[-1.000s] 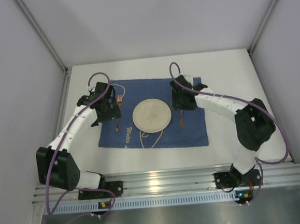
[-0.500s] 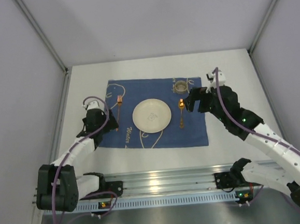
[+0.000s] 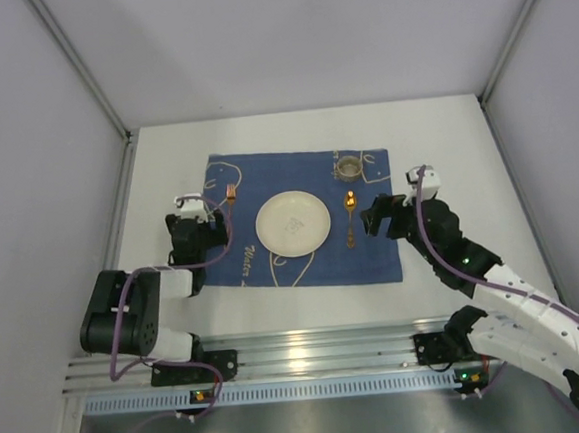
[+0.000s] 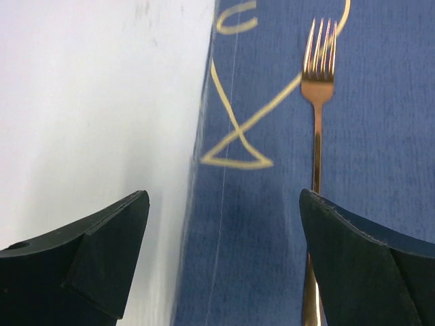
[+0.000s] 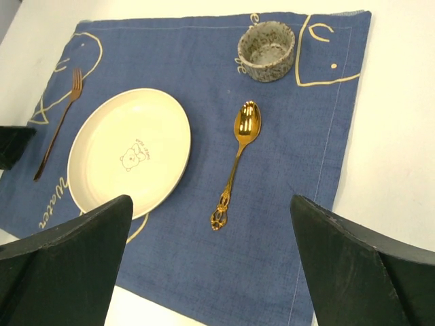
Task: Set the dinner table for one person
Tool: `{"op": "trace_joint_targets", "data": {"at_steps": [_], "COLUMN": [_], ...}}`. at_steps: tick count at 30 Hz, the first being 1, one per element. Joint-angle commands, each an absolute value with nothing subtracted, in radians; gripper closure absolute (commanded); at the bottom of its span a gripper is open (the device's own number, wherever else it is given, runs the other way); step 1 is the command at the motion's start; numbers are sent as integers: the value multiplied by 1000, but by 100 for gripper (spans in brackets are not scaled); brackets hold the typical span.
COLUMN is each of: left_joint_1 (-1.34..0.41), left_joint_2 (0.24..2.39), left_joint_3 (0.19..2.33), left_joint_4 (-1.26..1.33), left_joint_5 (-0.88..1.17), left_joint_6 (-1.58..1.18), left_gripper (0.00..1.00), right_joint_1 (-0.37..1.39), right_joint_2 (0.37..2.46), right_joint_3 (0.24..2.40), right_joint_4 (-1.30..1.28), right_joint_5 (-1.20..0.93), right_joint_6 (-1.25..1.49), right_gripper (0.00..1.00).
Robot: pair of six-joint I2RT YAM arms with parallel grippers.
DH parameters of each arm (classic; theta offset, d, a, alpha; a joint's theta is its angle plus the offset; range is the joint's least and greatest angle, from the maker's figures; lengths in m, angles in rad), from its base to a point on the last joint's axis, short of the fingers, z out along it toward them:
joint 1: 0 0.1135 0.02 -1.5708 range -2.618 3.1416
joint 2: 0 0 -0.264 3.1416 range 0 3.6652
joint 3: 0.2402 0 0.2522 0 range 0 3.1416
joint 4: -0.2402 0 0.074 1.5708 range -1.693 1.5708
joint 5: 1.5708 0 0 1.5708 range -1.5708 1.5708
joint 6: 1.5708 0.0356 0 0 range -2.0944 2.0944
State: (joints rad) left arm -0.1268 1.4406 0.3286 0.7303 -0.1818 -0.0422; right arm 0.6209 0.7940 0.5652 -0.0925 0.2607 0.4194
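The left arm is folded low, the left gripper (image 4: 224,207) spread wide and empty over the left hem of the placemat (image 4: 272,224), with the fork (image 4: 317,122) running forward beside the finger nearer the plate (image 5: 129,153). The right arm reaches in high, the right gripper (image 5: 211,204) likewise spread and empty, the spoon (image 5: 239,149) ahead between its fingers and the cup (image 5: 266,49) beyond. The dinner table (image 3: 444,144) extends beneath and outward of both grippers, enclosed by plain white walls (image 3: 285,36).
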Motion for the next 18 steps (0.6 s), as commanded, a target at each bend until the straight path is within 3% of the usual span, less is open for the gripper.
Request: {"op": "trace_joint_targets", "data": {"at_steps": [1,4,7,13,18], "left_joint_1": [-94,-8,-8,-8,-8], "left_joint_2": [1508,1606,1560,1575,1577], "left_joint_3": [344,298,322,318,314], "left_joint_4": [1022,1181,1056,1097,1101], "left_joint_5": [-109,-14,-15,-23,-21], "left_joint_6": [28,-54,-61,-51,-51], "left_gripper": [2,1,1,1,1], "right_joint_1": [635,635,634,627,566], "right_joint_2": [752,720,689,676,742], "right_joint_3": [554,526,489,411,400], "right_joint_4": [18,18,21,54,132], "right_joint_5": [304,307,314,520,460], "right_joint_6": [396,385,365,453,157], "right_gripper": [0,0,0,0,0]}}
